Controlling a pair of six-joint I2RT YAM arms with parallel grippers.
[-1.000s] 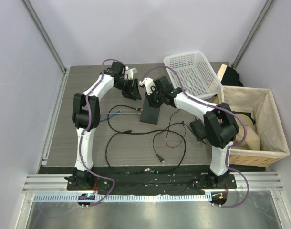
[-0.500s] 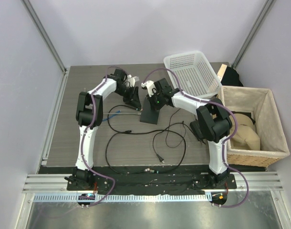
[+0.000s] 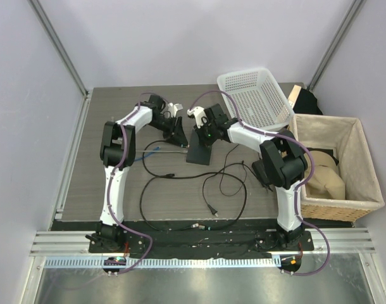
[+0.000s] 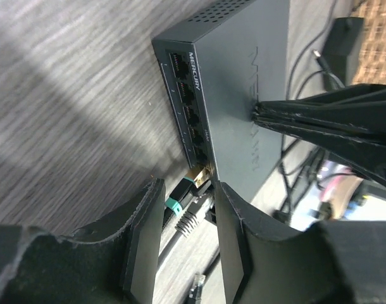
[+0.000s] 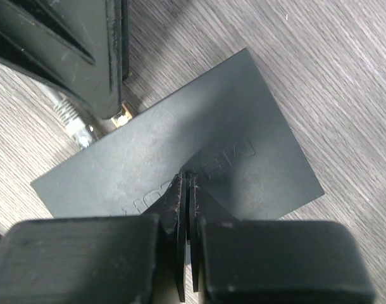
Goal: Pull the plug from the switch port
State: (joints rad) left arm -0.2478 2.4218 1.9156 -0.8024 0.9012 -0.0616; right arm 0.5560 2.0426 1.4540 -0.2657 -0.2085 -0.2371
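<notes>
1. Between the parted fingers (image 4: 145, 237) of the left gripper (image 4: 190, 187): the plug (image 4: 198, 174), its gold tip at the mouth of a port (image 4: 201, 157) partway along the row. Green-tabbed boot trailing back toward the wrist.
2. Left jaws spread to either side of the plug, close in on it, with no clamp on it to be seen.
3. Right gripper (image 5: 186, 180) clenched tight on nothing, its tips pressed down on the top face of the switch (image 3: 199, 152), about mid-lid.
4. Switch flat at the middle of the table (image 3: 85, 177), a little toward the far edge. Port row on its left side, facing the left gripper.
5. Printed in white beside the ports: "MERCURY". Across the lid, larger embossed lettering, partly under the right fingertips and too faint to read in full. Marks by each port too small to read.
6. Left arm up from the near left corner, elbow raised, forearm reaching far and rightward, wrist tipped down at the switch's port side.
7. Right arm up from the near right corner, elbow high toward the right edge, forearm stretched leftward, wrist pitched down over the lid.
8. Just beside the first plug, a second plug (image 4: 190, 218), grey and seated in the switch. Black cords (image 3: 171, 175) looped toward the near edge. Brick (image 3: 259, 171) near the right edge, partly behind the right arm. White basket (image 3: 251, 95) at the far right corner.
</notes>
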